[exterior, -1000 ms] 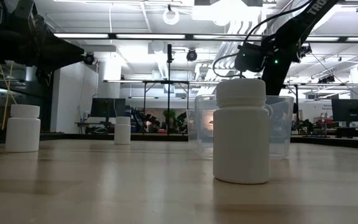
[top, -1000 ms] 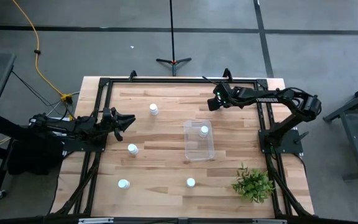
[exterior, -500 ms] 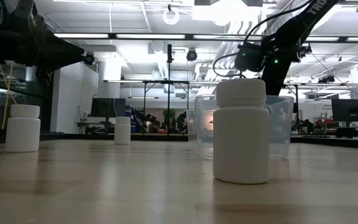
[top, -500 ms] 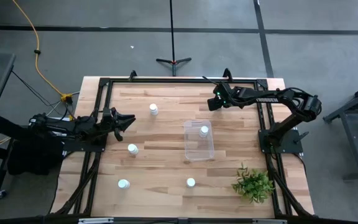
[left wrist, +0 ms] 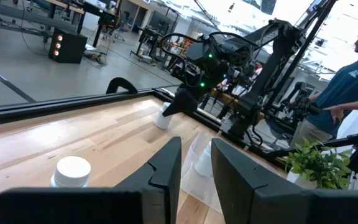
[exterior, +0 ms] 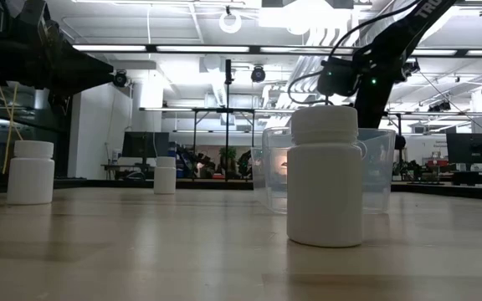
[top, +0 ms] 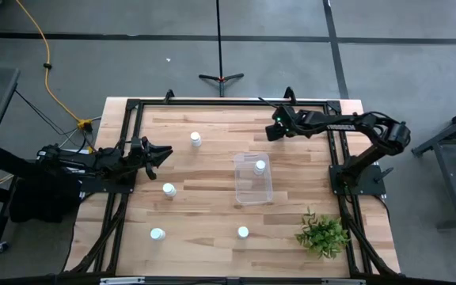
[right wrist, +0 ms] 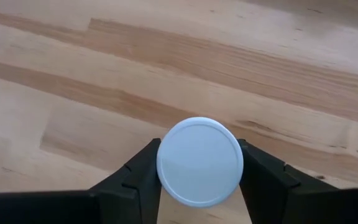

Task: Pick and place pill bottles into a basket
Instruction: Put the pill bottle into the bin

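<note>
Right wrist view shows our right gripper [right wrist: 199, 180] clamped on a pill bottle [right wrist: 199, 161] over bare table [right wrist: 278, 68] at the far right. Four bottles stand loose, one inside the basket [top: 252, 179]. Our left gripper [top: 163, 152] waits, slightly parted, empty.

The bottle [right wrist: 199, 161] between the right gripper's [right wrist: 199, 171] fingers showed only its cap; its body was hidden beneath. From above, that bottle was hidden under the gripper. The basket [exterior: 375, 171] stood partly behind 1 near bottle [exterior: 325, 177].
</note>
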Controlling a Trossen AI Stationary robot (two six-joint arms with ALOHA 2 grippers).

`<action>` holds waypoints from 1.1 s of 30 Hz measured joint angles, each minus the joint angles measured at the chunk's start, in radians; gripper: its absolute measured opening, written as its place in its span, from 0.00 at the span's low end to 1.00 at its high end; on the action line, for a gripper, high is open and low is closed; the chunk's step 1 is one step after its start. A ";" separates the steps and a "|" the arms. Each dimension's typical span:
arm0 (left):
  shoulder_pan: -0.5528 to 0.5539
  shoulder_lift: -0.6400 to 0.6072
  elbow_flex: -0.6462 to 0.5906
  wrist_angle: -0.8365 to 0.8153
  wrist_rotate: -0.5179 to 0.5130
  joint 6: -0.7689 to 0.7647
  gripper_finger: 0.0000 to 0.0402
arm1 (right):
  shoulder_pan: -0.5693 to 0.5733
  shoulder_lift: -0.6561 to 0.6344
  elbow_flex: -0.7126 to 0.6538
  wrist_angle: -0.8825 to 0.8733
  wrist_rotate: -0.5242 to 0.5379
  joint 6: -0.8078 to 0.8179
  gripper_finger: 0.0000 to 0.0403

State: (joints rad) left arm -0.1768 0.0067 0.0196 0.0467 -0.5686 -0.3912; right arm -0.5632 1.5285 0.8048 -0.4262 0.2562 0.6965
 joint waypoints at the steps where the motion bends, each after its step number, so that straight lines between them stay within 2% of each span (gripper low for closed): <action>1: 0.000 0.000 0.000 0.000 0.000 0.000 0.31 | 0.000 -0.004 0.000 -0.004 -0.003 -0.001 0.41; 17: 0.000 0.000 0.000 0.000 -0.004 0.000 0.31 | 0.035 -0.114 -0.003 -0.036 -0.054 -0.012 0.41; 33: 0.000 0.000 0.000 0.000 -0.003 0.000 0.31 | 0.184 -0.271 -0.003 -0.043 -0.080 0.018 0.41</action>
State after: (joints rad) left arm -0.1768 0.0067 0.0196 0.0467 -0.5716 -0.3908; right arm -0.3795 1.2572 0.8021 -0.4693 0.1758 0.7140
